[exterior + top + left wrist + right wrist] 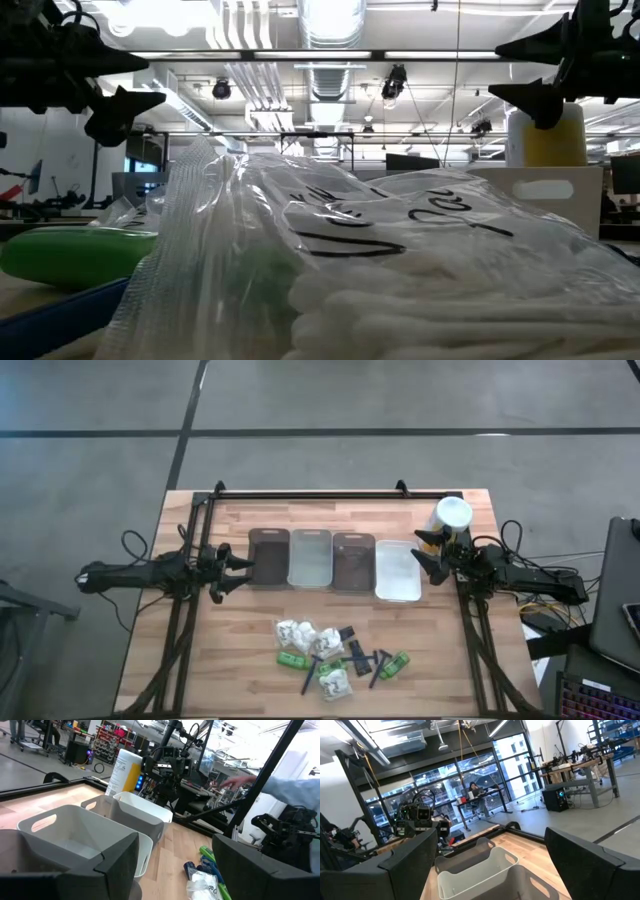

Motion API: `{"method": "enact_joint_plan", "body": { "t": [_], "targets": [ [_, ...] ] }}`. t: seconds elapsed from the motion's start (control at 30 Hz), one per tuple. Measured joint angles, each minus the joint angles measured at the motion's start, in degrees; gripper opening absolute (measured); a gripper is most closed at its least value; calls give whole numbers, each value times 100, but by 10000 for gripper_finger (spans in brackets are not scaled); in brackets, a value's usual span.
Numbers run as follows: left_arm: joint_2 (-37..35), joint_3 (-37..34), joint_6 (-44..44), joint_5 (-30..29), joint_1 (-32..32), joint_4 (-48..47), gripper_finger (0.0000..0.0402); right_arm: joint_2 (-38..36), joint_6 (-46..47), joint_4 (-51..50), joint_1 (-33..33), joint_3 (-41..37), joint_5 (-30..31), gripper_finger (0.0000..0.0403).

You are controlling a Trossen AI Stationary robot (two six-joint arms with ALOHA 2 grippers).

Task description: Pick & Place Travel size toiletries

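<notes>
**Toiletries heaped at the near edge, both pincers spread and empty by the trays**

Nearest the low camera lies a clear wrinkly packet (400, 280) of cotton swabs with dark handwriting on it, and a green tube (75, 255) rests beside it on the wooden surface (230, 640). From above, the travel size toiletries sit in one loose cluster near the front edge: white wrinkly packets (305, 635), green tubes (291, 659) at both ends of the group, dark blue razors (381, 662) and small black pieces (347, 633) scattered among them. Another white packet (335, 682) lies closest to the front edge.

Farther back, four rectangular trays stand in a row across the middle of the surface: a brown tray (268, 557), a pale grey tray (309, 558), a second brown tray (352, 561) and a white tray (397, 569).

The left pincer (236, 571) hangs just beside the left end of the row, its fingers spread and holding nothing. The right pincer (428, 554) hangs at the right end, next to the white tray, fingers wide apart and likewise empty. Just behind it stands a tall yellow bottle (452, 516) with a white cap.

In the left wrist view a person's sleeve (292, 787) shows beyond the surface.
</notes>
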Motion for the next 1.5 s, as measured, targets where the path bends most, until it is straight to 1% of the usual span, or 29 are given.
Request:
{"method": "enact_joint_plan", "body": {
  "t": [1.07, 1.27, 1.5],
  "targets": [
    [0, 0, 0, 0, 2, -1, 257, 2, -1, 0, 0, -1, 0, 363],
    [-1, 0, 1, -3, -2, 24, 257, -4, -582, 35, 0, -2, 2, 364],
    [-1, 0, 1, -53, 0, 68, 257, -2, -599, 52, 2, -2, 2, 364]
  ]
}}
